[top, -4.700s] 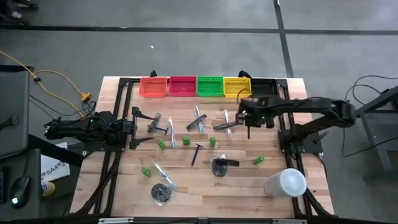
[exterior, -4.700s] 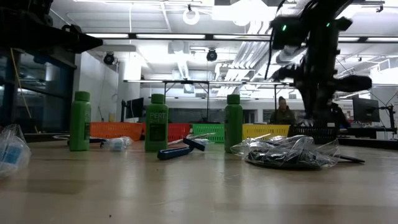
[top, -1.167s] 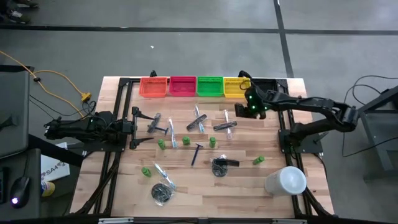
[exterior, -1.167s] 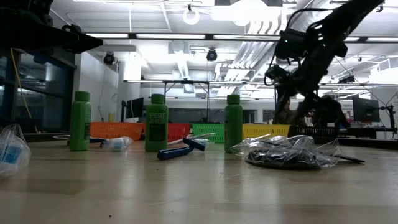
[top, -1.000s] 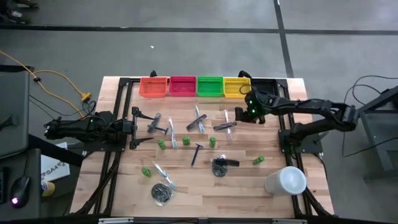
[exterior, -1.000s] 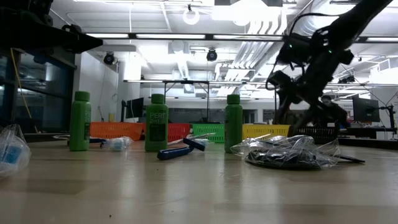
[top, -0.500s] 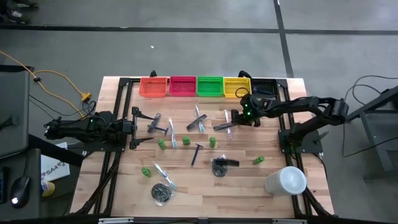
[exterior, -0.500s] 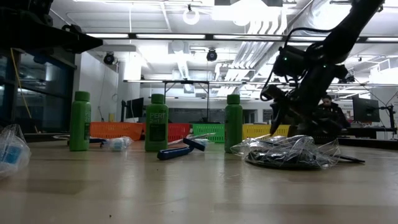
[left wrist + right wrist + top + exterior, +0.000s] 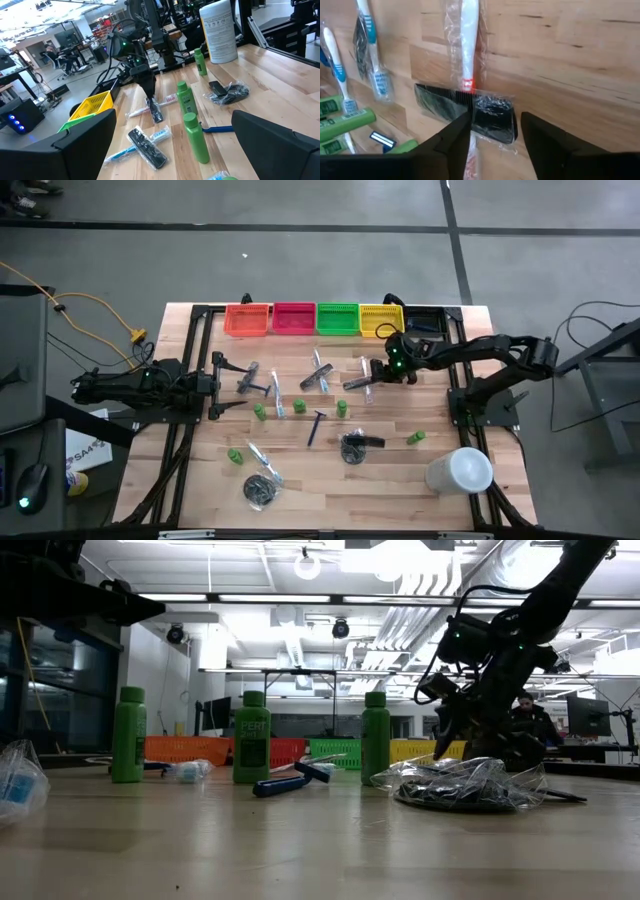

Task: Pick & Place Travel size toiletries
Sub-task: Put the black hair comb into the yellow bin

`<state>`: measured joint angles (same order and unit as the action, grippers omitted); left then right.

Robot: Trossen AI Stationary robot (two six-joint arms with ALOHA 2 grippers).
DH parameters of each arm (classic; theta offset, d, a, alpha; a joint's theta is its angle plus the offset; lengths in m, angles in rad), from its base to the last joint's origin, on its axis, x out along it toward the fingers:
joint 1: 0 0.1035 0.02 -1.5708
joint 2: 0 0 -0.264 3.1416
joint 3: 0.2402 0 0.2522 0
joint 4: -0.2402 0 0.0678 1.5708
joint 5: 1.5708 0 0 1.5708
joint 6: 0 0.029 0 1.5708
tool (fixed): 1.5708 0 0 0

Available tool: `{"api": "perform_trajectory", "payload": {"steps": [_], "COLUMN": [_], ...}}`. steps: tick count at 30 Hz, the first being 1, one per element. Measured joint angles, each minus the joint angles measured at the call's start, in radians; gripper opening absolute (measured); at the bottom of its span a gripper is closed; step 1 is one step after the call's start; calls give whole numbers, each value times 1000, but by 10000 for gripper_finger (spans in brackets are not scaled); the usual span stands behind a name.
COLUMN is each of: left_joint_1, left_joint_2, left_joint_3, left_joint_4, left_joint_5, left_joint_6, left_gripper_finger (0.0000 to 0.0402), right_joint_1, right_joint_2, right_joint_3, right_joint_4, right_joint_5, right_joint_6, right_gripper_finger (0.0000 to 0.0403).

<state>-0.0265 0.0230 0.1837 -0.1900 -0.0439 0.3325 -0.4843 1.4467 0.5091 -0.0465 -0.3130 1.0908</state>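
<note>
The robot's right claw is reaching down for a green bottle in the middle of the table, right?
Not quite. The right gripper is reaching down in the middle of the table, but for a wrapped comb lying across a toothbrush, not a green bottle. The right wrist view shows the comb's end between its fingers, which stand apart on either side of it.

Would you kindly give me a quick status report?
Right gripper open, straddling wrapped comb. Comb lies across toothbrush. Left gripper open, idle.
</note>
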Motion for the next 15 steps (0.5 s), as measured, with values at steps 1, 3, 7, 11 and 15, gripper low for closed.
{"api": "perform_trajectory", "payload": {"steps": [1, 3, 7, 11, 15], "left_joint_1": [0, 0, 0, 0, 0], "left_joint_2": [0, 0, 0, 0, 0], "left_joint_3": [0, 0, 0, 0, 0], "left_joint_4": [0, 0, 0, 0, 0], "left_joint_5": [0, 0, 0, 0, 0], "left_joint_6": [0, 0, 0, 0, 0], "left_gripper_finger": [397, 397, 397, 397, 397], "right_joint_1": [0, 0, 0, 0, 0], "right_joint_2": [0, 0, 0, 0, 0], "right_joint_3": [0, 0, 0, 0, 0], "right_joint_4": [0, 0, -1, 1, 3], "right_joint_5": [1, 3, 3, 1, -5], "right_joint_6": [0, -9, -23, -26, -44], "right_gripper_finger": [158, 143, 113, 89, 78]}}
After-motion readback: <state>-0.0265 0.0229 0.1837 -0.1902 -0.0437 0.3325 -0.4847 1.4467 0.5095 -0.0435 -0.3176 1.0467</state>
